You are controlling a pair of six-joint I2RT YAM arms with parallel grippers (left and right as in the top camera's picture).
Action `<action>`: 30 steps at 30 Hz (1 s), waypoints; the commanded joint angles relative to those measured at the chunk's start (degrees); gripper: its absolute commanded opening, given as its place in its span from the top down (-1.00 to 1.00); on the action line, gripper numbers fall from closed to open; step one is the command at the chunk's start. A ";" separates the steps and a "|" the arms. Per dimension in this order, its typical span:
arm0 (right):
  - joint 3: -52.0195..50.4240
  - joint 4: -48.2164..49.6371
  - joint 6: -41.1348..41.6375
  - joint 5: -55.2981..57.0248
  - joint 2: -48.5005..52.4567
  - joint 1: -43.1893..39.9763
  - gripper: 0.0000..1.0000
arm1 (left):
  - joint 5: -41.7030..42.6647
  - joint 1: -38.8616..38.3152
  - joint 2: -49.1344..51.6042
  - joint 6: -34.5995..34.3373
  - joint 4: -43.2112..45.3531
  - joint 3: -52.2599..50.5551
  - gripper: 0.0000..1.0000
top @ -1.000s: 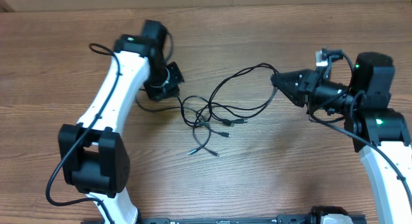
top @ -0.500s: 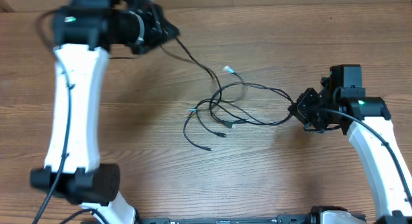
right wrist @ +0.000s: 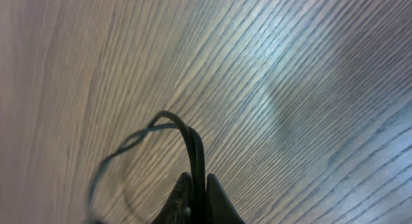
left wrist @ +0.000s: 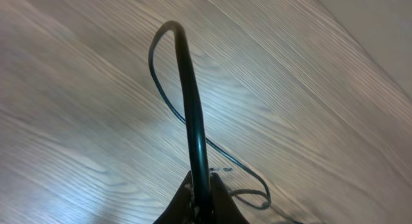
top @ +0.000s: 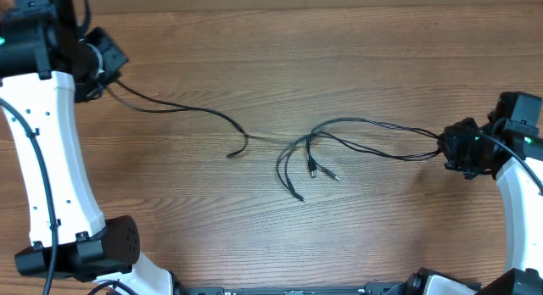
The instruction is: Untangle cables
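Note:
The cables are thin black cords lying across the wooden table. One cable (top: pixel 182 107) runs from my left gripper (top: pixel 107 73) at the far left, down to a curled tip (top: pixel 231 154). In the left wrist view this cable (left wrist: pixel 190 102) is pinched between the shut fingers of the left gripper (left wrist: pixel 201 180). A loose bundle of cables (top: pixel 373 130) stretches from my right gripper (top: pixel 447 147) to a knot of loops (top: pixel 307 141), with plug tips (top: pixel 312 170) trailing below. In the right wrist view the right gripper (right wrist: pixel 198 181) is shut on cords (right wrist: pixel 193 143).
The table (top: pixel 280 41) is bare brown wood. The left arm's white link (top: pixel 47 159) stands along the left edge. At the right edge is the right arm (top: pixel 517 172). Whether the left cable still joins the bundle is unclear.
The left gripper has swung far left and pulled one cable out of the tangle. The right gripper has moved right, stretching the other cords out; the pile is now spread wide.

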 commanded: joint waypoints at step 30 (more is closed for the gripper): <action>0.02 4.70 -6.05 3.93 -0.28 16.35 -1.00 | 36.17 -11.96 0.42 7.26 29.51 -0.35 0.92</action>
